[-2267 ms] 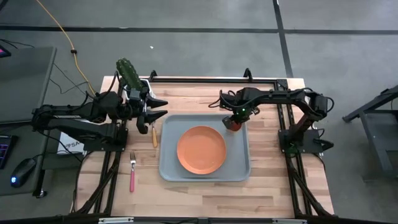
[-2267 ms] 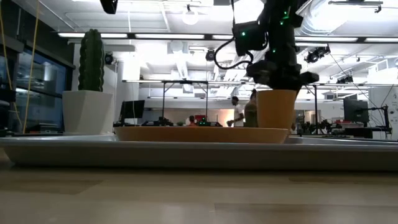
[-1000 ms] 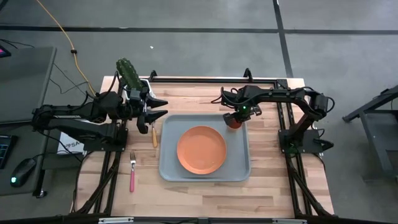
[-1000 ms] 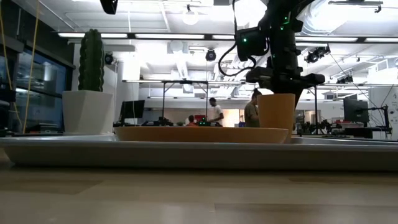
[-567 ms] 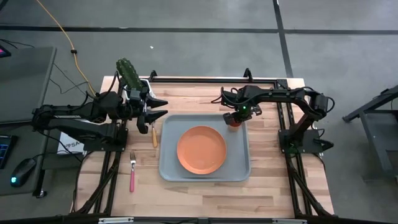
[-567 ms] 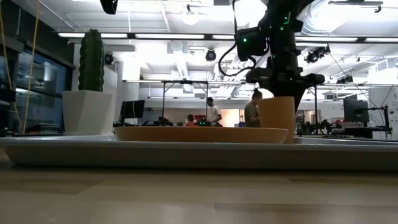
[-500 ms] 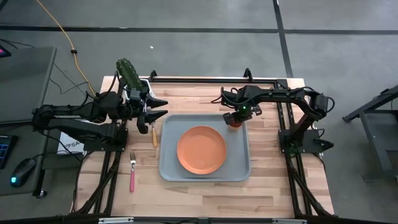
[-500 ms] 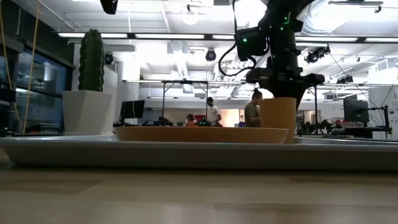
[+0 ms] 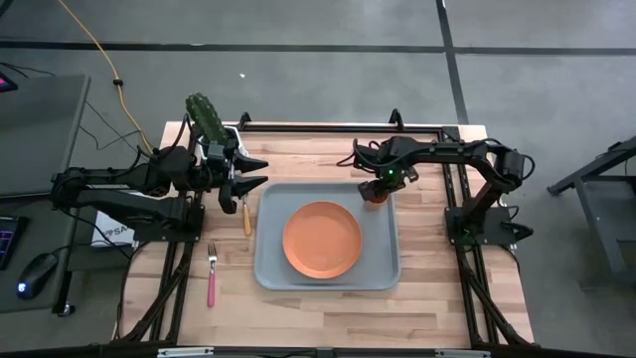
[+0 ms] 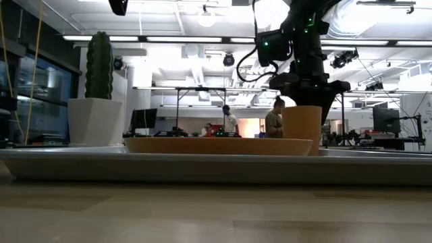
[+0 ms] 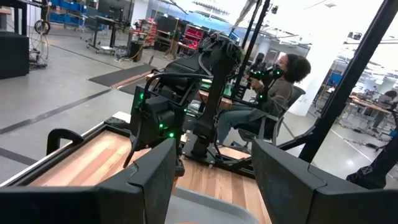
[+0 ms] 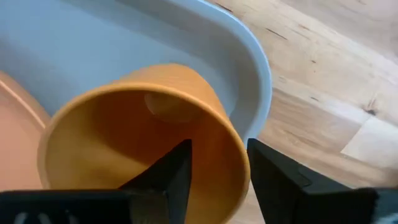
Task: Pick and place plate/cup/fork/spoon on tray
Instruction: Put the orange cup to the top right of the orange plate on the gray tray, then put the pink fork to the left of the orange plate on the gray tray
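The orange cup point(image 9: 375, 195) stands upright in the far right corner of the pale tray point(image 9: 264, 261), beside the orange plate point(image 9: 321, 240) lying in the tray's middle. My right gripper point(image 12: 219, 177) is right over the cup, open, one finger inside it and one outside its wall. The spoon point(image 9: 246, 215) and the pink-handled fork point(image 9: 211, 275) lie on the wood left of the tray. My left gripper point(image 9: 248, 185) hovers open above the spoon's far end. My right gripper comes at the cup from above, its fingers astride the rim point(image 12: 239, 163) on the side toward the tray's corner. One finger point(image 12: 177, 177) is inside and the other outside the wall. Whether either finger touches the wall, I cannot tell.
A white pot with a green cactus point(image 9: 207, 119) stands at the table's far left corner, just behind my left arm. People sit and stand in the room beyond the table. Bare wood lies in front of and right of the tray.
In the low view the cup has come down a little under my right gripper and stays upright in the tray's far right corner.
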`<action>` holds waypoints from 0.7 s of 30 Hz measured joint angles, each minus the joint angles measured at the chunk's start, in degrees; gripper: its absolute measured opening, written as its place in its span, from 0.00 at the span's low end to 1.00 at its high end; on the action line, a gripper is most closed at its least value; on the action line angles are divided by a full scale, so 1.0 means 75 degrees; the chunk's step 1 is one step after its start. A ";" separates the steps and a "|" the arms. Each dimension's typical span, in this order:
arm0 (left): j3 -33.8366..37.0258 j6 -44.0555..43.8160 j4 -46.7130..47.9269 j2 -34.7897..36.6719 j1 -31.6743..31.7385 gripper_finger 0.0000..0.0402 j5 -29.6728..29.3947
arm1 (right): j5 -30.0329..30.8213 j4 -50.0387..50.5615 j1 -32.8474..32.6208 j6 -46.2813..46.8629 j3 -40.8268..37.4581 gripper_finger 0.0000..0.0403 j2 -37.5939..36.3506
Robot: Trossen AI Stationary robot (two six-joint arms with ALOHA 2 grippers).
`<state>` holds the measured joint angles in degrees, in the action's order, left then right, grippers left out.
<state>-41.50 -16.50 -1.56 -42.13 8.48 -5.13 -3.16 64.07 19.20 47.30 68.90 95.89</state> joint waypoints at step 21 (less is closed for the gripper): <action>0.0000 0.0017 0.0003 0.0003 -0.0001 0.50 -0.0003 | 0.1133 -0.1971 0.0241 -0.1698 -0.0017 0.36 -0.4325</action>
<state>-41.50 -16.37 -1.54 -42.11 8.47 -5.15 5.34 49.29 21.01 34.57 68.78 63.46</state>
